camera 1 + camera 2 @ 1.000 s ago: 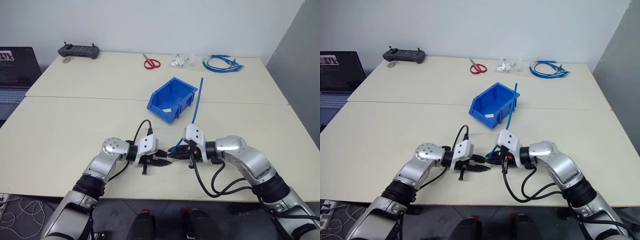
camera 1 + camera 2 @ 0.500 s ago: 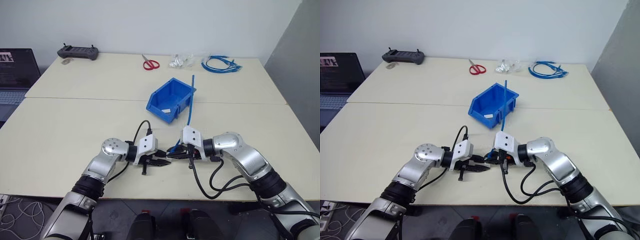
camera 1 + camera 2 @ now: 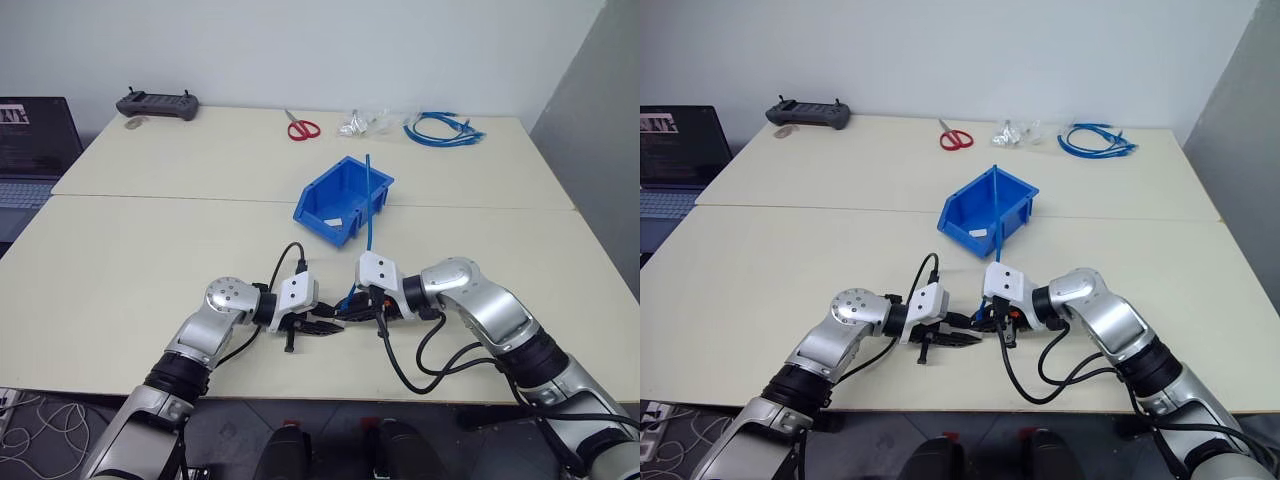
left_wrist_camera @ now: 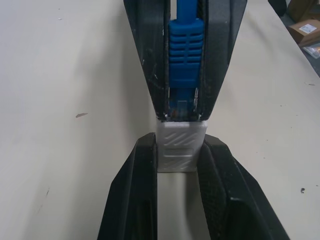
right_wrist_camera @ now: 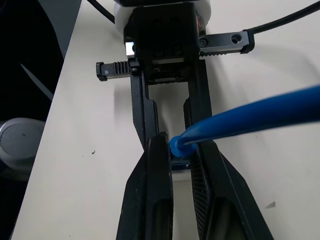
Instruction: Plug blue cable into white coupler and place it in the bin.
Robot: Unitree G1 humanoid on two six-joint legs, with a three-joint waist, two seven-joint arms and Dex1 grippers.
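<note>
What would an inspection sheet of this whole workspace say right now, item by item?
Surface: cream table, two tops joined.
Job's things: white coupler in the left gripper; blue cable plug meets its socket, cable rising upward; bin mid-table, something small and white inside.
Clutter: red scissors, clear plastic bags, black controller along the far edge.
Grippers: left gripper shut on white coupler; right gripper shut on blue cable plug, tip to tip.
Cables: spare blue cables coiled far right.
Surroundings: laptop at left, white wall behind.
</note>
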